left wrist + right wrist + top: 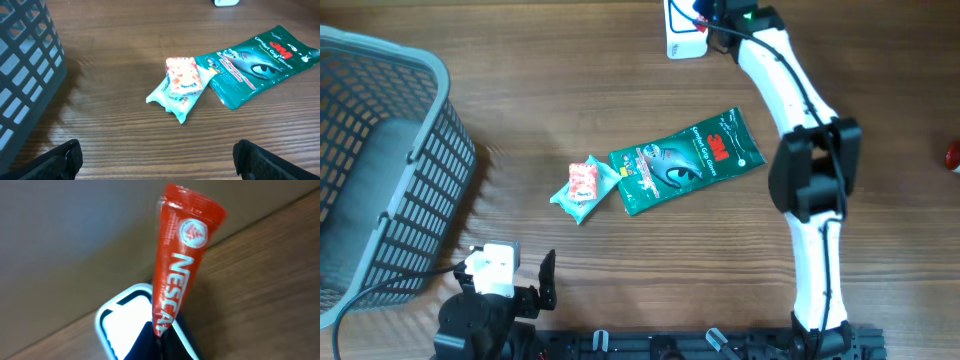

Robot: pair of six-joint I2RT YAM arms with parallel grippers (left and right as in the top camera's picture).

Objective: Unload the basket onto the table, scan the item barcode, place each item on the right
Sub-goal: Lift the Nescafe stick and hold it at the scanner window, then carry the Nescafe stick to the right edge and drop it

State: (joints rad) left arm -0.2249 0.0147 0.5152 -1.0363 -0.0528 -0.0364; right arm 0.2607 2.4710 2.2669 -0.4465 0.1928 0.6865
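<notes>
Right gripper [159, 342] was clamped shut on the red Nescafe sachet [182, 265], whose long axis ran straight out from the fingertips, over the white scanner [117, 330] at the far edge of the wooden table [620, 90]. Left gripper [160, 161] was wide open and empty, well apart, beside the basket [380, 150].

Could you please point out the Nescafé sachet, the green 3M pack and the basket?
Nescafé sachet [176, 277]: right wrist view, on its white lettering.
green 3M pack [685, 160]: overhead view, middle of its printed front.
basket [420, 200]: overhead view, on its mesh side wall.
</notes>
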